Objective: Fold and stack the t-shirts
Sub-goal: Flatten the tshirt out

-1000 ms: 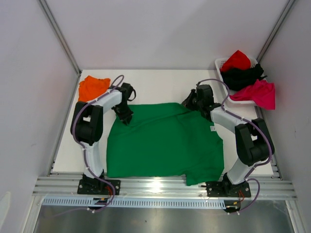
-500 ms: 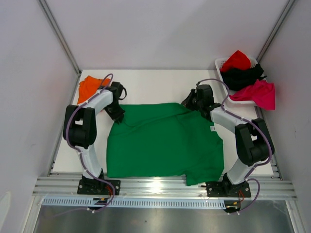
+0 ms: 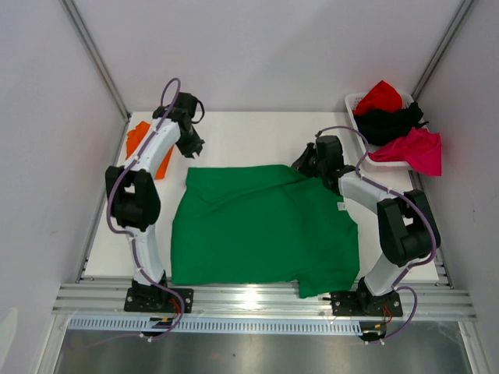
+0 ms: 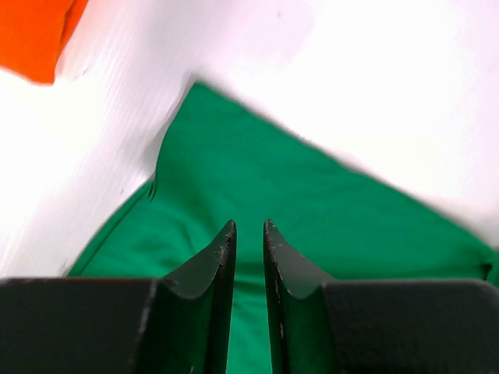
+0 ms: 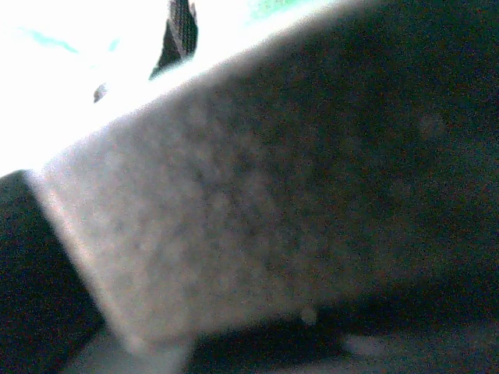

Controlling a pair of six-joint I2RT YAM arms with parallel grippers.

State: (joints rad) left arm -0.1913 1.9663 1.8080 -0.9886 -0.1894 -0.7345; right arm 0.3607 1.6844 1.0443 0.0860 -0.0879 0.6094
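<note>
A bright green t-shirt [image 3: 265, 230] lies spread flat across the middle of the table. An orange t-shirt [image 3: 139, 144] lies at the far left, partly hidden behind my left arm. My left gripper [image 3: 192, 148] hovers just beyond the green shirt's far-left corner. In the left wrist view its fingertips [image 4: 249, 226] stand a narrow gap apart with nothing between them, above the green cloth [image 4: 312, 195], with the orange shirt [image 4: 31, 31] at the top left. My right gripper [image 3: 306, 165] is low at the shirt's far-right corner, shut, with cloth bunched up to its tip. The right wrist view is a grey blur.
A white basket [image 3: 352, 105] at the far right holds a red t-shirt [image 3: 380, 95], a black one [image 3: 394, 121] and a magenta one [image 3: 417, 149] that hangs over its near rim. Grey walls close in both sides, and a metal rail runs along the near edge.
My left gripper has left the green shirt's far-left corner and swung away toward the far left, now covering part of the orange shirt. That corner lies a little further left. The right arm stayed still.
</note>
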